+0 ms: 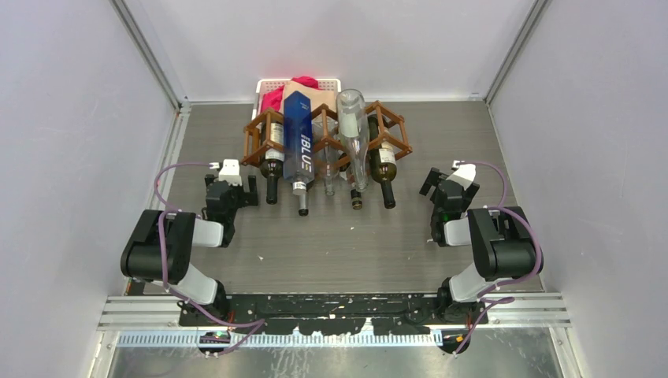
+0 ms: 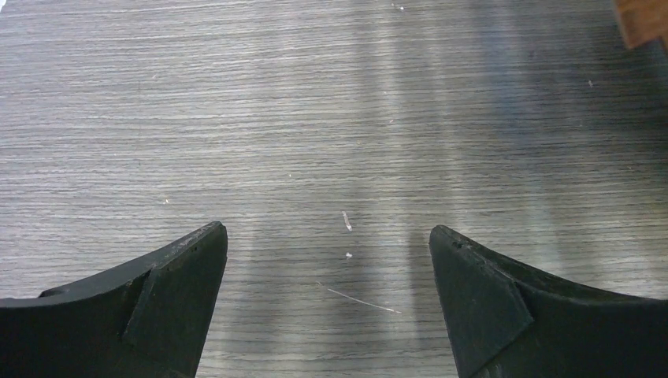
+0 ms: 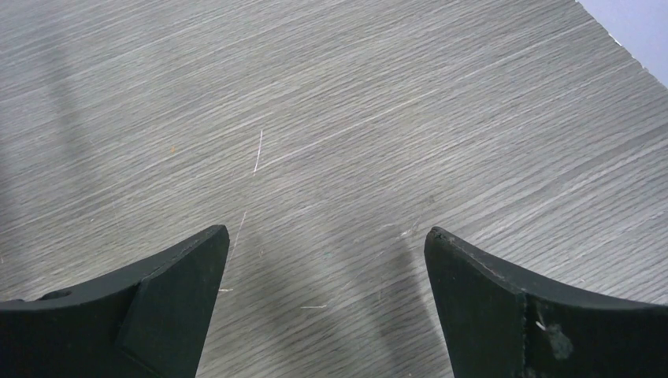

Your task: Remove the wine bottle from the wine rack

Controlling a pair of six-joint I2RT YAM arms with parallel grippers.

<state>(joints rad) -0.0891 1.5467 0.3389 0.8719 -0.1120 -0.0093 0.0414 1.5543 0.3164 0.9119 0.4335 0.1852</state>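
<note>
The left gripper (image 2: 327, 236) stands wide open and empty. Bare table (image 2: 236, 102) lies between its fingers, and a corner of the rack (image 2: 642, 20) shows ahead to their right. The right gripper (image 3: 327, 236) is likewise spread and empty over the table. Both arms are folded, elbows raised and wrists pitched down, judged a ready stance. The bottles (image 1: 384, 169) lie in the rack between the two grippers. Their necks point towards the arms, favouring a straight pull. A basket (image 1: 266, 83) sits behind.
</note>
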